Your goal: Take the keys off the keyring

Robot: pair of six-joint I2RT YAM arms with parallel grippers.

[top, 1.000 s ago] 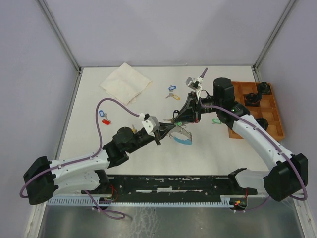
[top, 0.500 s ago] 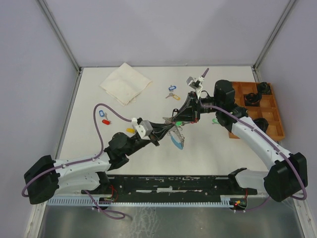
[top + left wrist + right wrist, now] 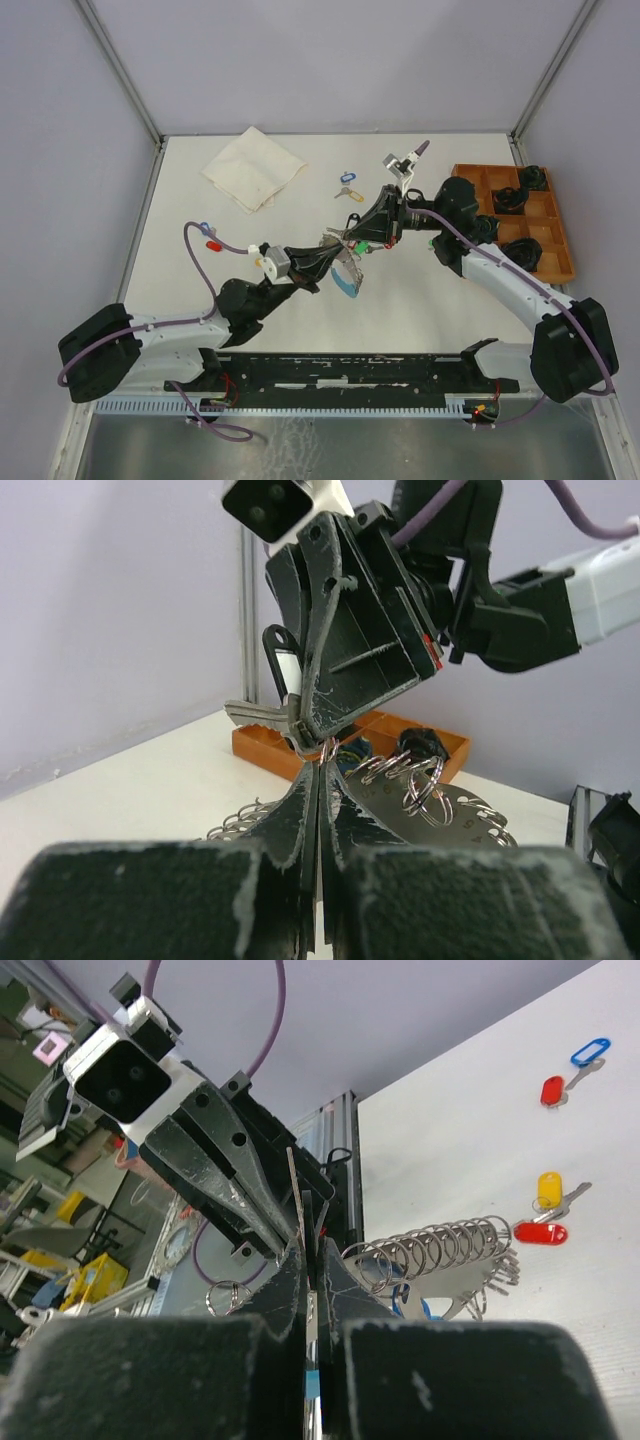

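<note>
Well to the left of the left pincer (image 3: 324,261), a key with a blue tag (image 3: 205,228) and a key with a red tag (image 3: 212,242) lie side by side on the surface (image 3: 420,300). Farther back on that same side lies a folded white cloth (image 3: 253,167).

The left pincer's fingers (image 3: 295,815) are pressed together, clamped on the keyring (image 3: 346,277). The keyring hangs just below and to the right of their tips, its light-blue band lowest. Whether that band touches the surface cannot be told. In the left wrist view the silvery chain loops show on both sides of the closed fingers. A few small split rings (image 3: 415,778) sit just to their right.

The right pincer (image 3: 353,243) meets the left one almost tip to tip from the opposite side. Its jaws are also together, gripping a silver key (image 3: 258,714) whose flat blade sticks out sideways.

Behind the right pincer, apart from it, another blue-tagged key (image 3: 347,178) and a yellow-tagged key (image 3: 352,194) rest close together on the surface. To the right of this pincer, beside its arm, stands an orange tray (image 3: 478,183) with several compartments, some holding dark objects (image 3: 510,198).
</note>
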